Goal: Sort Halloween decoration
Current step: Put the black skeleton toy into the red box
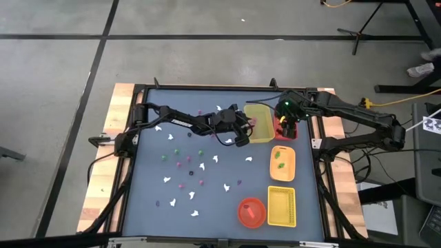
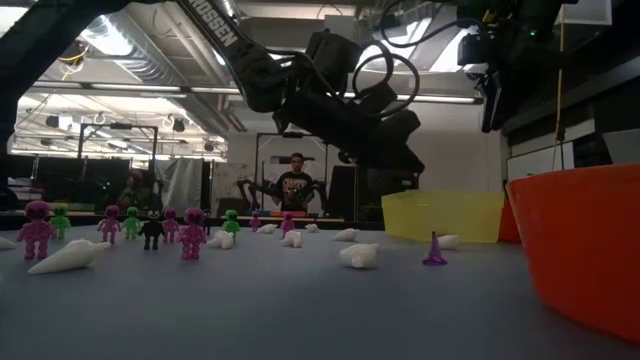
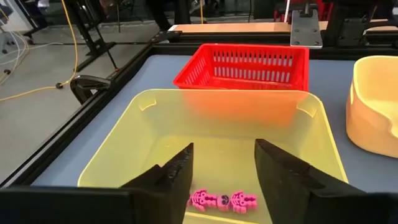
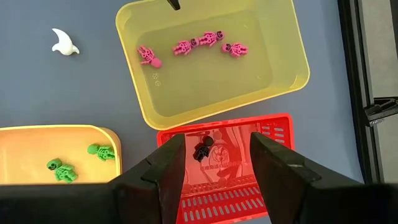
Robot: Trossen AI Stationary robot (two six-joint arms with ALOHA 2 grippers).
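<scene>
Left gripper [image 3: 222,171] hangs open over the yellow tray [image 3: 124,152], pink skeletons [image 3: 222,200] just beneath it (colour-sorted there); right gripper [image 4: 217,155] waits open above the red basket [image 4: 273,134].

Robotics laboratory: grey concrete floor [image 1: 207,62] with loose yellow cable [image 1: 400,102], black metal stands [image 1: 365,27], ceiling strip lights [image 2: 110,40], further dark robot arm [image 2: 250,190] beyond the blue-grey worktop [image 1: 207,200].

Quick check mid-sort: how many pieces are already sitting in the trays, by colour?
Pink figures in the yellow tray: 4
Green figures in the orange tray: 2
Black figure in the red basket: 1
Total: 7
</scene>
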